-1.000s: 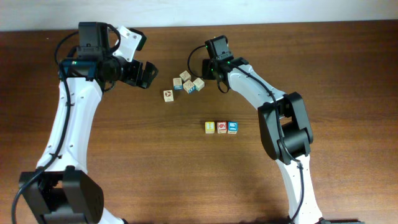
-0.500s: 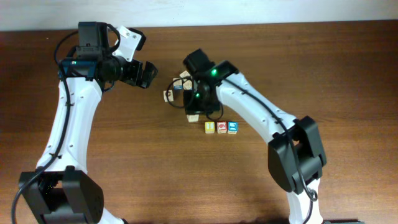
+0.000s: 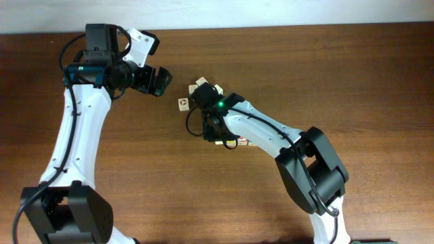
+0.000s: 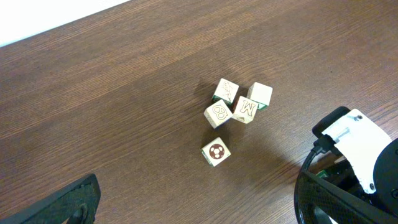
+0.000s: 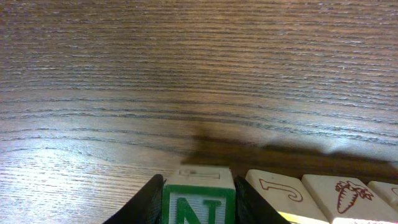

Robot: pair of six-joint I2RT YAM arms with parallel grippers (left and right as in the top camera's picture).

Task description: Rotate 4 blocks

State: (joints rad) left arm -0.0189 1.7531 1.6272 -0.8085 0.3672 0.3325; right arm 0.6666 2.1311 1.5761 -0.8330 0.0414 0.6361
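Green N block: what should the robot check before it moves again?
1. Green block sits between the right end effector's fingers: ok.
2. Grip on it tight or let go: cannot tell.
3. Green block upright, next to the J block: ok.
4. Left end effector open, holding nothing, away from the row: ok.
5. Spare blocks clear of the right arm's way out: cannot tell.
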